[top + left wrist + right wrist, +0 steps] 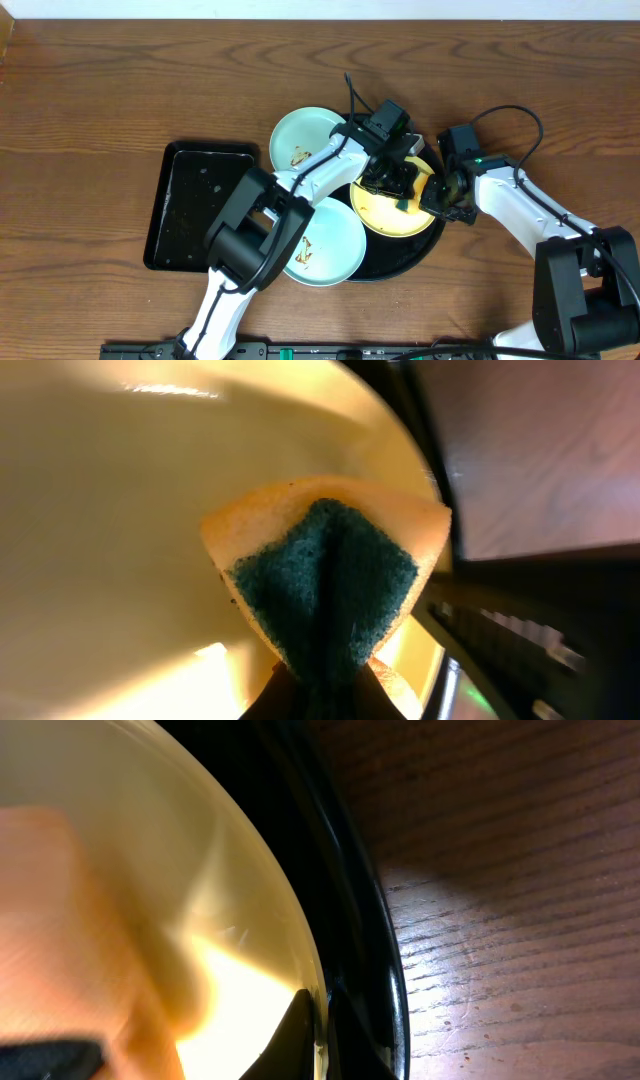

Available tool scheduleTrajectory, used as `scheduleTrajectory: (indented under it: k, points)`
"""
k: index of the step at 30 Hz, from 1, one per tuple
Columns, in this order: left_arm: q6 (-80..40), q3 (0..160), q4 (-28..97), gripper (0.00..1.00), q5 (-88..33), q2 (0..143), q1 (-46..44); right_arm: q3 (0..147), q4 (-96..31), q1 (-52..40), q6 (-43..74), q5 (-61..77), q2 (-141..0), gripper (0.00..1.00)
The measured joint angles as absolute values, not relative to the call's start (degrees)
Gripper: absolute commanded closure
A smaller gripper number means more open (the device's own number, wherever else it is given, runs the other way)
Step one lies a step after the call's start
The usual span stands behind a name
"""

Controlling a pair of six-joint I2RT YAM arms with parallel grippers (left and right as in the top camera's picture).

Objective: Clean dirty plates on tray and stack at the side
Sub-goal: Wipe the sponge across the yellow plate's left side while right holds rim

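Overhead, the pale yellow plate sits on the right side of the tray. The left gripper pinches a green-backed sponge onto it. The right gripper is clamped on its rim. Two brown-smeared blue plates lie at the tray's left.

I am counting three plates: two pale blue, the upper blue plate and the lower blue plate, and one pale yellow plate. I am seeing two black trays: one round tray and one rectangular tray. I am counting one sponge, one table, and two grippers of mine: the left gripper and the right gripper.
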State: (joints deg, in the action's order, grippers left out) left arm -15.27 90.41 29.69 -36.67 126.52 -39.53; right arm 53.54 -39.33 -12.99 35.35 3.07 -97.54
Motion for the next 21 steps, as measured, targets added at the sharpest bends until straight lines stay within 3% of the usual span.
scheduleTrajectory:
  k: [11, 21]
  points:
    - [-16.58, 91.18, 31.42, 0.93, -35.46, 128.49, -39.07, 53.54, -39.38, -12.99, 35.35, 3.07, -97.54, 0.99]
    - [-17.34, 93.58, 42.35, 0.92, -24.40, 127.59, -36.62, 53.54, -39.51, -12.99, 35.33, 3.14, -97.54, 0.99]
